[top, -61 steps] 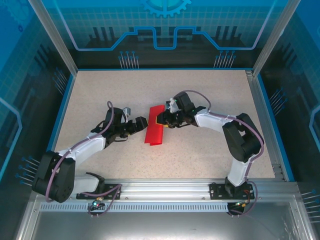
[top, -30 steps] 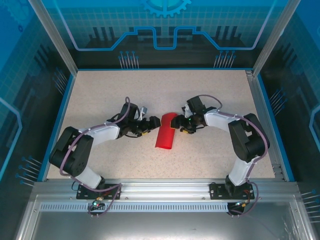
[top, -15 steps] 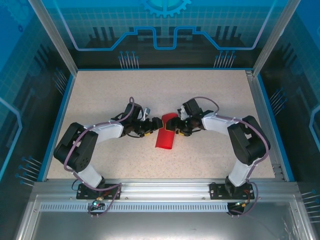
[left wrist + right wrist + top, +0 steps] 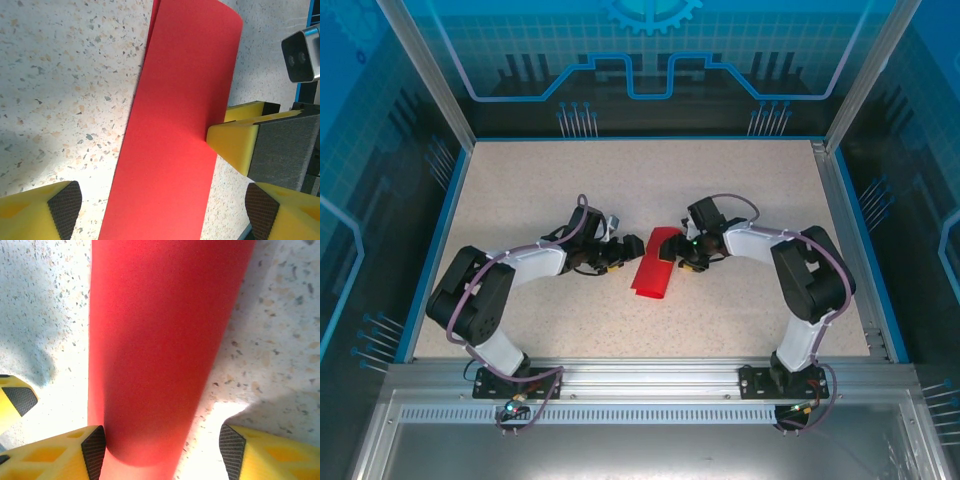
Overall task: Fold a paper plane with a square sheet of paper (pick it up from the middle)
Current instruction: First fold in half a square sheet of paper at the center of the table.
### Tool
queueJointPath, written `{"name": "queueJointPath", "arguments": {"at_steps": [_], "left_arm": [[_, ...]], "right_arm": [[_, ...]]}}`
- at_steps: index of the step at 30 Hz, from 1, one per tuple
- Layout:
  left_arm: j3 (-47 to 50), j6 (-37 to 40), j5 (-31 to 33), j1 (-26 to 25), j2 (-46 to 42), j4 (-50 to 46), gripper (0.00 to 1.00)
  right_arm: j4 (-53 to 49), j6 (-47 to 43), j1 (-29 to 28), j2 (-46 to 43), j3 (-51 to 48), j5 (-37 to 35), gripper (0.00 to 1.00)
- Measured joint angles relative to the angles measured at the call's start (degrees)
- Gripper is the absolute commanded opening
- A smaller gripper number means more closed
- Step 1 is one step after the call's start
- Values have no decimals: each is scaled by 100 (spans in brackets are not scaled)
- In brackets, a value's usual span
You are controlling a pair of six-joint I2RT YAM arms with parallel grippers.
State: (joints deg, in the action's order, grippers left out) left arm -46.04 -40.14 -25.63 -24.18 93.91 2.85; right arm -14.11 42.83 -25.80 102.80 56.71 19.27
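The square sheet of paper (image 4: 653, 270) is bright red and lies mid-table, loosely doubled over into a long strip with a rounded fold. My left gripper (image 4: 628, 253) is at its left edge and my right gripper (image 4: 670, 257) at its right edge, low over the table. In the left wrist view the paper (image 4: 175, 125) runs up between my left gripper's (image 4: 165, 212) wide open fingers. A yellow finger of the right gripper (image 4: 235, 140) touches the paper's right edge. In the right wrist view the curved paper (image 4: 160, 340) sits between the right gripper's (image 4: 162, 452) open pads, against the left one.
The speckled table (image 4: 620, 180) is bordered by blue rails and transparent walls. An aluminium rail (image 4: 640, 375) at the near edge carries both arm bases. The two arms reach inward and nearly meet over the paper.
Both grippers have moved with the paper slightly rightward and closed in on it from either side. In the last half second the strip turned a little and the right gripper edged outward.
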Motion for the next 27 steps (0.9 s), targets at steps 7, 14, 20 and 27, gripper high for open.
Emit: {"name": "queueJointPath", "arguments": {"at_steps": [7,14,20,27], "left_arm": [[-219,11,-190,-57,168,0,75],[-437,20,-328,-107,400,-70,73],[-570,20,-428,-140,643,-129,70],[-750,61,-586,-192,848,-238,54]], "right_arm": [[339,-20,144,-129,-304,243,66],[647,22,195,-313,-629,291,62],[610,0,247,-378,-693,356,62],[555,2,299,-485,-787,367,62]]}}
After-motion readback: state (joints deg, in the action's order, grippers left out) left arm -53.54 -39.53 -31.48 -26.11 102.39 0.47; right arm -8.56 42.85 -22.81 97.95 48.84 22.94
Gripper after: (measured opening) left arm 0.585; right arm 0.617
